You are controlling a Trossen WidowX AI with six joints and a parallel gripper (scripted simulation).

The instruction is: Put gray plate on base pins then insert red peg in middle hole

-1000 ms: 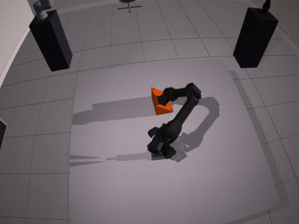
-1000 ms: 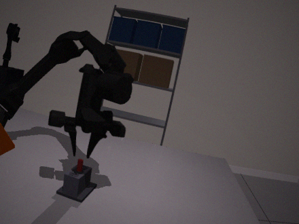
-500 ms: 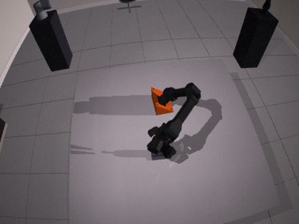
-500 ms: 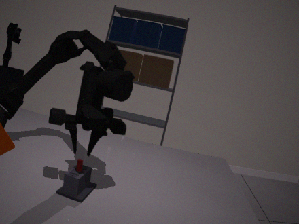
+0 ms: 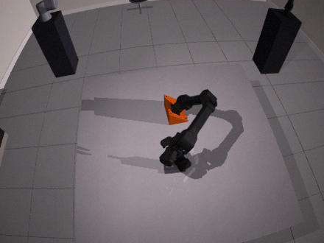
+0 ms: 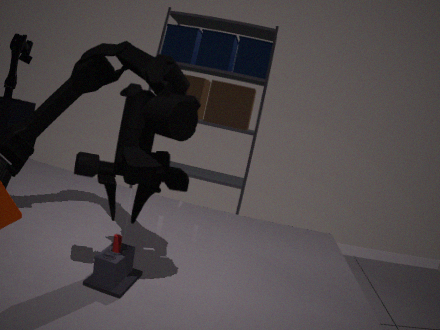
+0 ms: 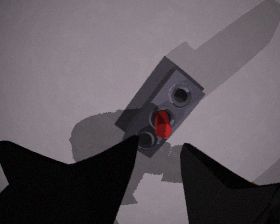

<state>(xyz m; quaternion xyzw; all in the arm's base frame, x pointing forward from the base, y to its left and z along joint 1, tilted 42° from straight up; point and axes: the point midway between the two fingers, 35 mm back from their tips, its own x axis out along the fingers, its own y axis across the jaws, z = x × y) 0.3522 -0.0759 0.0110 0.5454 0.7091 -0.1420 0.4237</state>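
The gray plate (image 6: 105, 269) (image 7: 186, 110) is a block with a row of three round holes, and it sits level on the dark gray base (image 6: 120, 290) (image 7: 145, 95). Whether there are pins in the dark outer holes is hard to make out. The red peg (image 6: 117, 243) (image 7: 163, 124) stands in the middle hole, with a short upper part showing above the plate; its lower end is hidden. My gripper (image 6: 123, 221) (image 7: 160, 145) is open and empty, with both fingertips above the peg's top and clear of it. In the top view the arm hides most of the plate.
The orange mount (image 5: 177, 119) of the arm stands behind the base on the light mat (image 5: 121, 205). Black pedestals (image 5: 55, 46) (image 5: 277, 43) stand far back at left and right. A shelf rack (image 6: 215, 175) with bins stands against the wall.
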